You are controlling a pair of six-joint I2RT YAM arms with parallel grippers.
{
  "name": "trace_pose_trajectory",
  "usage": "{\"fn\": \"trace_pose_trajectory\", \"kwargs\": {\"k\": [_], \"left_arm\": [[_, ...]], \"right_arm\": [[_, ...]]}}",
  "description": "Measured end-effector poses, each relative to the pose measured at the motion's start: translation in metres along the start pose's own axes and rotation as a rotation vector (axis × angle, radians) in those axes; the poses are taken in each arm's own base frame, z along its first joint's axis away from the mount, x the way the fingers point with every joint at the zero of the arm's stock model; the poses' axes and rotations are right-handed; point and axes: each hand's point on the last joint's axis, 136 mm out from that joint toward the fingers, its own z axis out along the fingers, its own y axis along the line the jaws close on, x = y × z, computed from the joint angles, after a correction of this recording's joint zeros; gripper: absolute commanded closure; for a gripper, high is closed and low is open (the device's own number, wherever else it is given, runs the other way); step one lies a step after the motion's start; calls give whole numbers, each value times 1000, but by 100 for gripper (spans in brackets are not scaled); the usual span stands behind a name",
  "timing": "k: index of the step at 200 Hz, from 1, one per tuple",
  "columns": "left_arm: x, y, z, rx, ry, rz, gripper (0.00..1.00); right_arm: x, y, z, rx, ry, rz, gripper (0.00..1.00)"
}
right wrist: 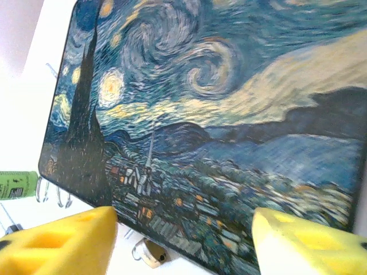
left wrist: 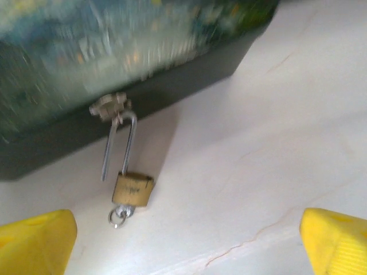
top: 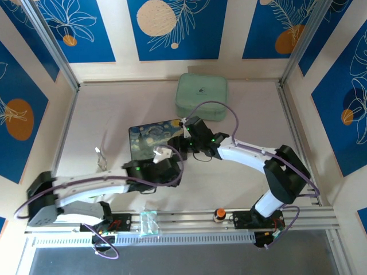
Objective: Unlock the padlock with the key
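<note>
The brass padlock (left wrist: 133, 189) hangs by its silver shackle (left wrist: 131, 140) from the hasp (left wrist: 112, 107) on the front of the starry-night box (top: 153, 137). One shackle leg ends free beside the body. The small silver key (left wrist: 120, 215) with its ring sticks out of the padlock's underside. My left gripper (left wrist: 186, 246) is open, above the table just in front of the padlock, touching nothing. My right gripper (right wrist: 183, 240) is open above the box lid (right wrist: 218, 114) near its front edge, with the padlock (right wrist: 150, 253) peeking out below.
A mint-green case (top: 201, 96) lies behind the box. An orange-and-black knob (top: 219, 214) and a clear plastic piece (top: 149, 222) sit on the front rail. A small metal stand (top: 101, 158) is left of the box. Metal rails edge the table.
</note>
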Motion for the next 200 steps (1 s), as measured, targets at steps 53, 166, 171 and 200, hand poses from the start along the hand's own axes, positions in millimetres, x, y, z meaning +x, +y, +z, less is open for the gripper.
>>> {"fn": "trace_pose_trajectory", "kwargs": {"k": [53, 166, 171, 200], "left_arm": [[-30, 55, -21, 60, -127, -214, 1], [-58, 152, -13, -66, -184, -429, 0], [-58, 154, -13, -75, -185, -423, 1], [-68, 161, -18, -108, -211, -396, 1]], "right_arm": [[-15, 14, -50, -25, -93, -67, 4], [126, 41, 16, 45, 210, -83, 36], [126, 42, 21, 32, 207, -81, 36], [122, 48, 40, -19, 183, -58, 35]]}}
